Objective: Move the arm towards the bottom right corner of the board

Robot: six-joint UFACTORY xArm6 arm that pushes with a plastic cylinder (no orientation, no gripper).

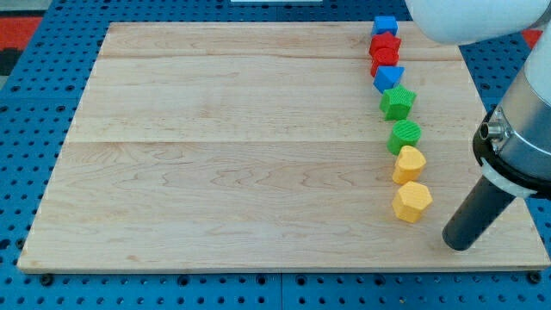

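My tip [459, 244] sits on the table [241, 155] near its bottom right corner [544, 269], and that corner lies just off to the view's right and a touch lower, so the coming move looks short and slightly downward. My end effector is a plain rod, no jaws to part or close, and it touches no block. The nearest is the yellow hexagon [412, 201], up and to the view's left of my tip, close but apart. Above it runs a column: yellow heart [409, 164], green cylinder [405, 135], green star [398, 102], blue block [388, 78], two red blocks [385, 52], blue cube [385, 25]. Heading right takes me away from all of them, so I judge the path free.
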